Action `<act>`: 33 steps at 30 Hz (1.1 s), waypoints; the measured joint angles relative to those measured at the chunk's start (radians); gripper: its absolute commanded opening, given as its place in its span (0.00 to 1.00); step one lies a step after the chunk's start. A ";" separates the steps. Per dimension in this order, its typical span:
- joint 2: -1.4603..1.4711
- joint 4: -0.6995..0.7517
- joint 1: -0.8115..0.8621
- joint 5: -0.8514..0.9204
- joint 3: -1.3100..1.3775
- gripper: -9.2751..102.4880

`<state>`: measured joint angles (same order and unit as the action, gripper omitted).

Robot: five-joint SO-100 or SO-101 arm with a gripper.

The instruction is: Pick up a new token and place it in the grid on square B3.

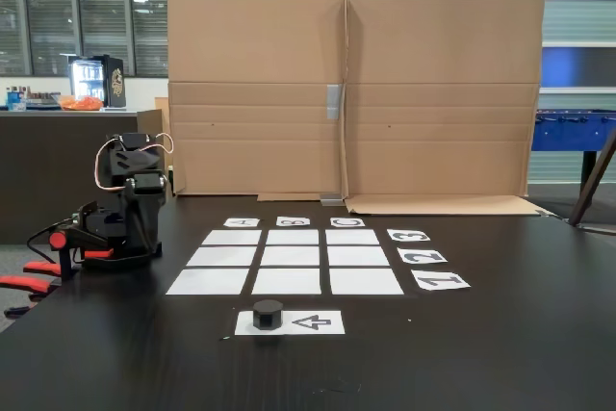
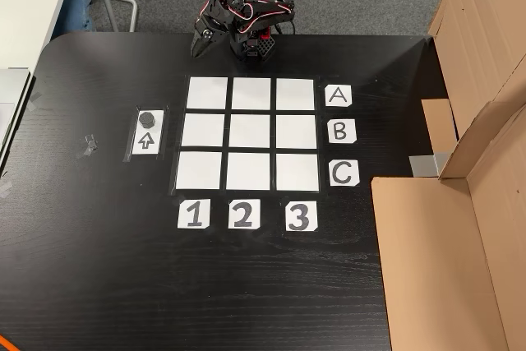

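Note:
The black token [image 1: 268, 313] [image 2: 148, 118] stands on the white arrow sheet [image 1: 313, 321] [image 2: 146, 142], just outside the grid [image 1: 292, 257] [image 2: 251, 131] on the side of column 1. Square B3 [image 1: 293, 236] [image 2: 296, 131] is a bare white cell in line with the B card [image 2: 340, 131] and the 3 card [image 2: 301, 216]. All nine cells are bare. The arm [image 1: 130, 199] sits folded beside row A. Its gripper [image 2: 199, 45] hangs off the grid near the A1 corner, looks shut and holds nothing, far from the token.
A tall cardboard wall [image 1: 351, 93] [image 2: 460, 228] closes off the table past column 3. Orange clamp handles [image 1: 24, 281] stick out by the arm's base. A small scrap of tape [image 2: 86, 145] lies on the dark table beyond the arrow sheet.

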<state>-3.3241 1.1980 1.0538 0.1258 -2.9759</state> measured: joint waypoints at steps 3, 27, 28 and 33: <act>0.000 0.000 0.029 0.021 0.000 0.08; 0.000 -0.029 0.087 0.101 0.054 0.08; 0.000 -0.031 0.086 0.101 0.061 0.08; 0.000 -0.046 0.086 0.107 0.109 0.08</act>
<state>-3.3241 1.1520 1.1397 0.2332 -2.8670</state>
